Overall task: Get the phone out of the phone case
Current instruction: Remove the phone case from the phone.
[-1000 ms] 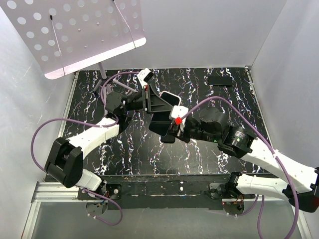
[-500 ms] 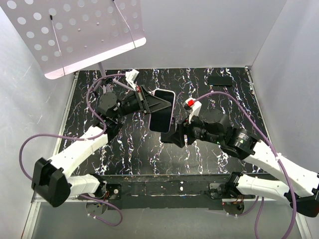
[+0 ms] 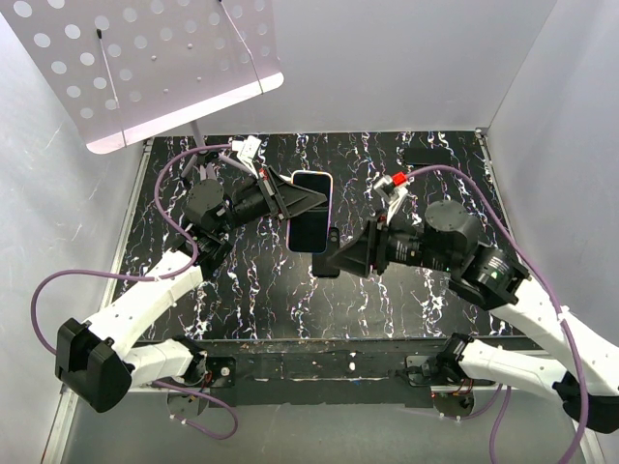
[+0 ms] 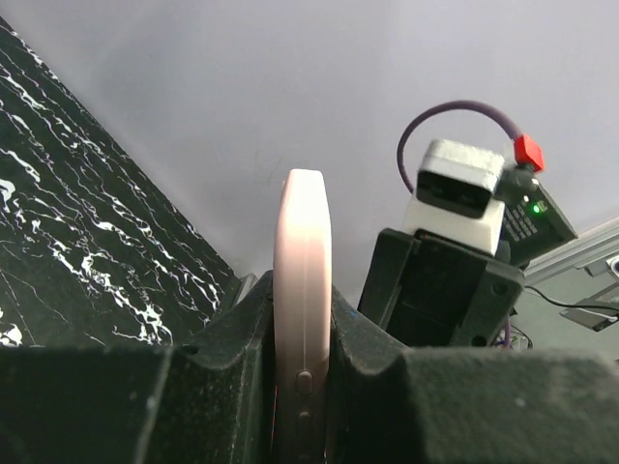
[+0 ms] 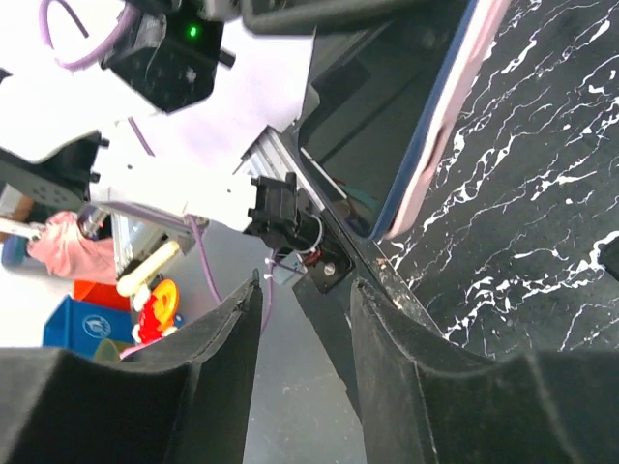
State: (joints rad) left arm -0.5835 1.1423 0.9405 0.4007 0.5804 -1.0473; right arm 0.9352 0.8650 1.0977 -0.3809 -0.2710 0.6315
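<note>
My left gripper (image 3: 308, 198) is shut on the phone (image 3: 311, 232) and holds it up over the middle of the table. The phone has a dark screen and a pale pink rim. In the left wrist view it stands edge-on (image 4: 300, 222) between the fingers (image 4: 208, 367), side buttons showing. In the right wrist view (image 5: 440, 126) a thin blue line runs inside the pink rim, and I cannot tell case from phone. My right gripper (image 3: 329, 259) sits just below and right of the phone, off it. Its jaws (image 5: 305, 285) stand a narrow gap apart with nothing between them.
A flat black rectangular thing (image 3: 427, 155) lies at the far right of the black marbled table (image 3: 242, 290). A white perforated panel (image 3: 145, 68) hangs over the far left corner. White walls close in both sides. The right arm's wrist camera (image 4: 462, 188) is close beside the phone.
My left gripper has turned the phone upright and drawn it slightly left. My right gripper has come off the phone, and its wrist has rolled and pulled back to the right.
</note>
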